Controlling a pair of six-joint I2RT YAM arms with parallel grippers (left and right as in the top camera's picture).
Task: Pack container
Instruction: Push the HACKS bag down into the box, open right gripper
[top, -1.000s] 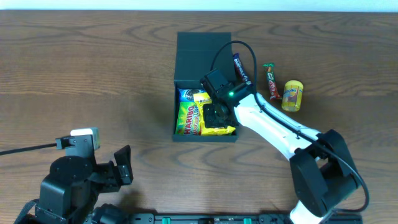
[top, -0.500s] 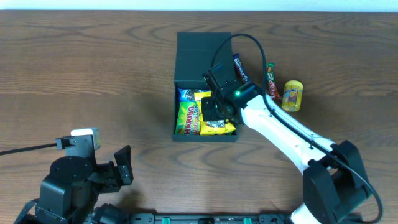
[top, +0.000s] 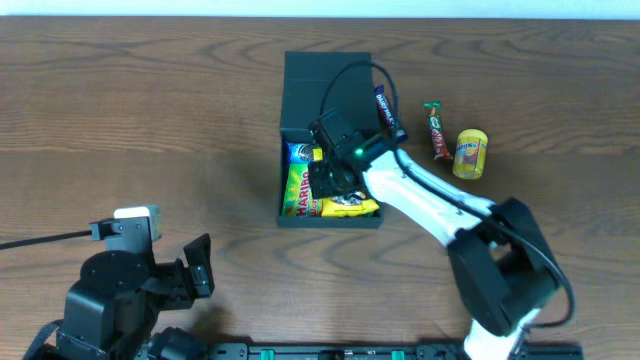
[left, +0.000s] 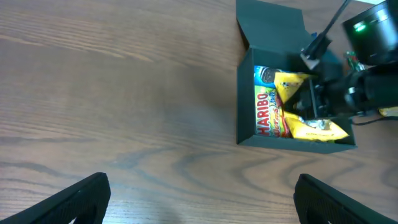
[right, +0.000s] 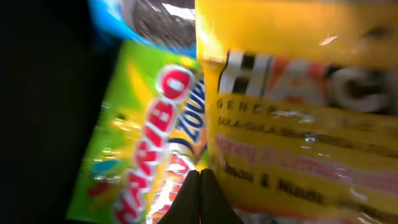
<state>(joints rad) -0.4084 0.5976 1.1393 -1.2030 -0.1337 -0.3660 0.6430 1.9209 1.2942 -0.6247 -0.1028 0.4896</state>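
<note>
The black container (top: 326, 74) stands open at mid table, its lid flap lying back. Inside lie a green Haribo packet (top: 295, 192), a yellow packet (top: 357, 208) and a blue cookie packet (top: 297, 152). My right gripper (top: 327, 180) is down inside the container, fingers shut together with nothing between them, its tips (right: 200, 177) at the seam between the Haribo packet (right: 140, 149) and the yellow packet (right: 298, 124). My left gripper (left: 199, 199) is open and empty over bare wood, well to the front left of the container (left: 244, 109).
To the right of the container lie a dark snack bar (top: 388, 112), a red-brown bar (top: 436, 131) and a small yellow can (top: 470, 153). The left arm's base (top: 115, 290) sits at the front left edge.
My right gripper has moved left inside the container, from over the yellow packet toward the Haribo packet. The left arm has not moved.
</note>
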